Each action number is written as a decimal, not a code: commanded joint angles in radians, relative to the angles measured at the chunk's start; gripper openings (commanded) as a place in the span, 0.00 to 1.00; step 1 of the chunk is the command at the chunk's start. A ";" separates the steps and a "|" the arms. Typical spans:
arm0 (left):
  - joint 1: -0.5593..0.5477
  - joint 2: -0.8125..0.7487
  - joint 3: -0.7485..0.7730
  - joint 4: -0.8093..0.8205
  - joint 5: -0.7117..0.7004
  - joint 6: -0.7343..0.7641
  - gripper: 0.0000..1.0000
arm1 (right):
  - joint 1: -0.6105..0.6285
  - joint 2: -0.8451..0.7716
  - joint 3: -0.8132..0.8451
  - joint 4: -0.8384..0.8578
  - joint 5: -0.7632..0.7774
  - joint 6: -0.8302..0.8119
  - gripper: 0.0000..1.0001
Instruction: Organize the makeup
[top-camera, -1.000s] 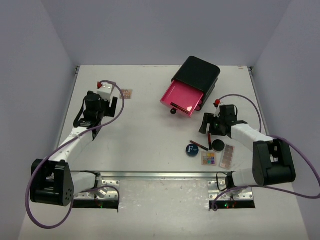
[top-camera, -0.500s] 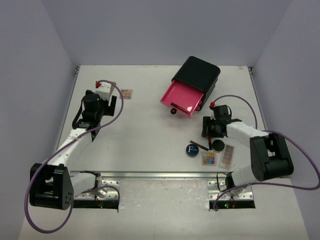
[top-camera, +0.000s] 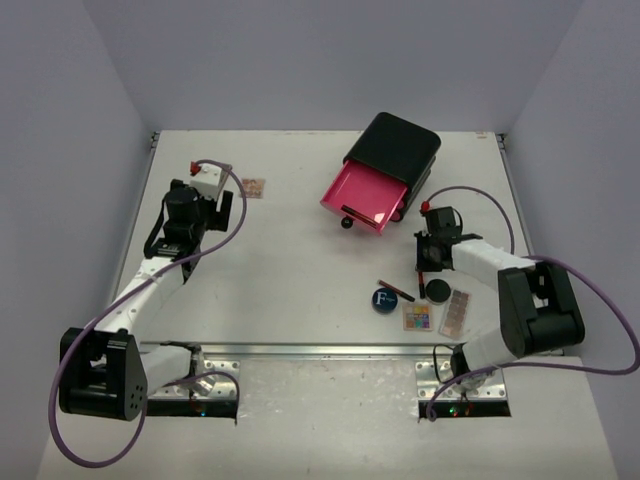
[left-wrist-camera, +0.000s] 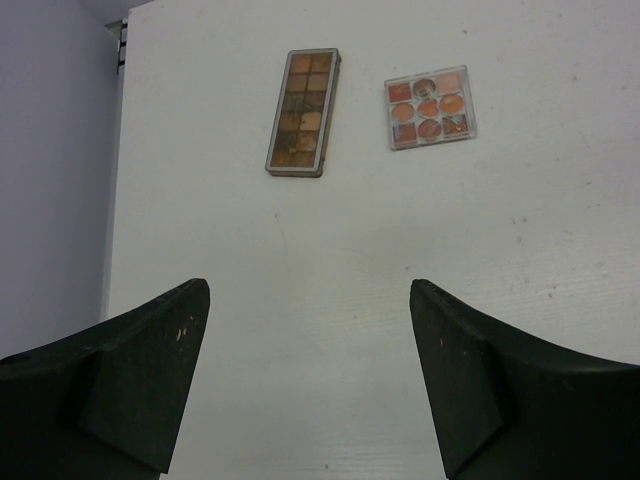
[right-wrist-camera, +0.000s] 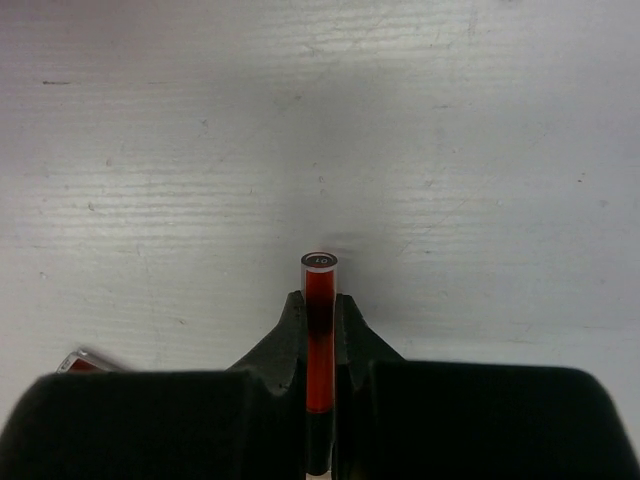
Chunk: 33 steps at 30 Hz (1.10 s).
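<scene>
Showing the pick-up step: my right claw (right-wrist-camera: 320, 312) clenches a thin red-and-black pencil (right-wrist-camera: 319, 295), its end jutting just ahead of the jaws — next, I judge, a lift toward the open pink drawer (top-camera: 362, 196) beyond. My left claw (left-wrist-camera: 310, 300) hangs released.

Right wrist view: the red pencil (right-wrist-camera: 320, 370) disappears at its lower end between the fingers of the right pincer (right-wrist-camera: 320, 300), whose dark body is cut off by the bottom edge. At lower left, a blurred red-tipped object (right-wrist-camera: 85, 361) peeks from behind that body; what it is cannot be told. Left wrist view: the left pincer (left-wrist-camera: 308, 290) shows only its fingertips, the rest cropped below. Overhead view: a palette (top-camera: 253, 187) beside the left wrist is too small to read.
</scene>
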 joint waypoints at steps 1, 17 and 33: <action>0.017 -0.025 -0.003 0.064 0.009 -0.003 0.79 | 0.001 -0.111 0.073 0.035 0.059 -0.065 0.00; 0.040 -0.052 -0.099 0.163 0.079 -0.016 0.79 | 0.001 -0.368 0.319 0.159 0.001 -0.222 0.00; 0.040 -0.078 -0.240 0.381 0.068 -0.044 0.80 | 0.149 -0.088 0.566 0.328 -0.326 -0.408 0.00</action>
